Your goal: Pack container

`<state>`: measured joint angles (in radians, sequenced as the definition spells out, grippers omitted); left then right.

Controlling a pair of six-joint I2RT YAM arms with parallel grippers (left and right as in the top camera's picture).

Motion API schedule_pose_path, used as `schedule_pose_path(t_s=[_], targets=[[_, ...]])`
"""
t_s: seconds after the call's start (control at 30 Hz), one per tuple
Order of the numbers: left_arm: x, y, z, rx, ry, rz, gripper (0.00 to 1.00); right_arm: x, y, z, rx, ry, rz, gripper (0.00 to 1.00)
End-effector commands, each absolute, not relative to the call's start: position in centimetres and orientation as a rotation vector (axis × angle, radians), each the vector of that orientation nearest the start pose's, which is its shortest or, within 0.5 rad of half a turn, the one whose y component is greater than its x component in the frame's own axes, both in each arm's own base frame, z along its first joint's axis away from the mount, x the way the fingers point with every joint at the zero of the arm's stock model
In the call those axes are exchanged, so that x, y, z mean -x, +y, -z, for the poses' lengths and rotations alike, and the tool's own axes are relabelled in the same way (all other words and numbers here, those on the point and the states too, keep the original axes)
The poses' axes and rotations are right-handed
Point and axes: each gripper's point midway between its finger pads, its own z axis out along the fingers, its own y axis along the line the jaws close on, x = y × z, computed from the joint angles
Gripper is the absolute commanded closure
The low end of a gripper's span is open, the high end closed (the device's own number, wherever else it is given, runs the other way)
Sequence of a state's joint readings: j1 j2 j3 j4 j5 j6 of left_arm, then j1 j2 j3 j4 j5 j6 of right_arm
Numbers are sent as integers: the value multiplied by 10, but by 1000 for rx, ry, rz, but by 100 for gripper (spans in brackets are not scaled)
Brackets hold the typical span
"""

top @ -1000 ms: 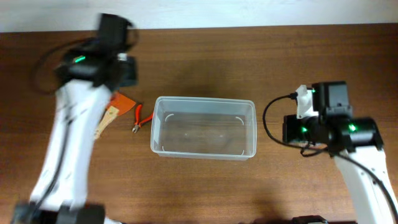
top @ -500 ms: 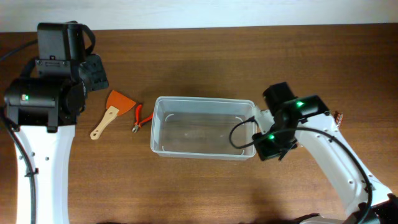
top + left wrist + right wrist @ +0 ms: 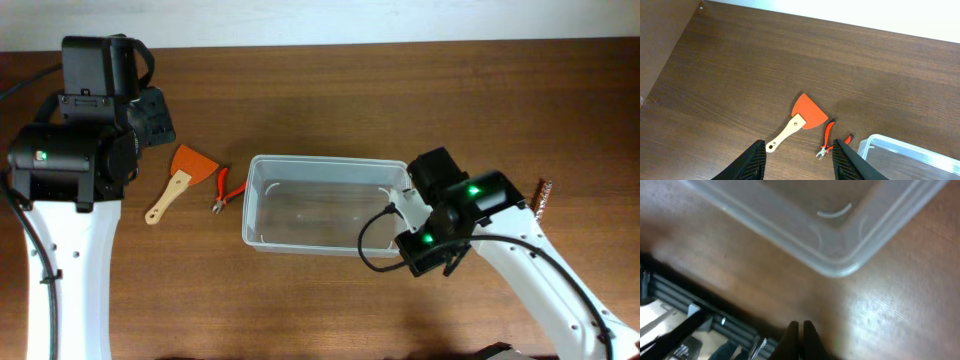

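The container [image 3: 328, 205], a clear plastic tub, stands empty in the middle of the table. Its corner shows in the left wrist view [image 3: 910, 156] and in the right wrist view [image 3: 840, 269]. My left gripper [image 3: 799, 146] is open and empty, high above the table to the left of the tub; in the overhead view [image 3: 152, 118] it is mostly hidden by the arm. My right gripper [image 3: 801, 336] is shut with nothing in it. It sits just off the tub's front right corner in the overhead view [image 3: 425, 255].
An orange scraper with a wooden handle [image 3: 180, 178] [image 3: 802, 117] and red-handled pliers [image 3: 222, 190] [image 3: 828, 140] lie left of the tub. A thin brown item [image 3: 543, 195] lies at the far right. The table's front edge [image 3: 715, 315] is near my right gripper.
My right arm swung left and forward from the right side to the tub's front right corner. My left arm swung left and up at first and has since held still.
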<state>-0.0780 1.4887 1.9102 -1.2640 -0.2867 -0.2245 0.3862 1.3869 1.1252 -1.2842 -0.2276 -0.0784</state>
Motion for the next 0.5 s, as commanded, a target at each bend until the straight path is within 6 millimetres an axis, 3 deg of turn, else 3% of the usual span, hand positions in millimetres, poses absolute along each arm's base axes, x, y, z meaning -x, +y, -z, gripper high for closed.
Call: schedule_pose_path(t_s=[0.0, 0.27, 0.47], targets=[[-358, 21, -352, 294, 2370, -199, 55, -197, 125, -113, 757, 3058, -366, 96], [-358, 21, -351, 294, 2373, -201, 55, -212, 132, -103, 755, 3020, -370, 96], [-358, 21, -351, 294, 2372, -201, 55, -212, 131, -93, 758, 3062, -365, 96]])
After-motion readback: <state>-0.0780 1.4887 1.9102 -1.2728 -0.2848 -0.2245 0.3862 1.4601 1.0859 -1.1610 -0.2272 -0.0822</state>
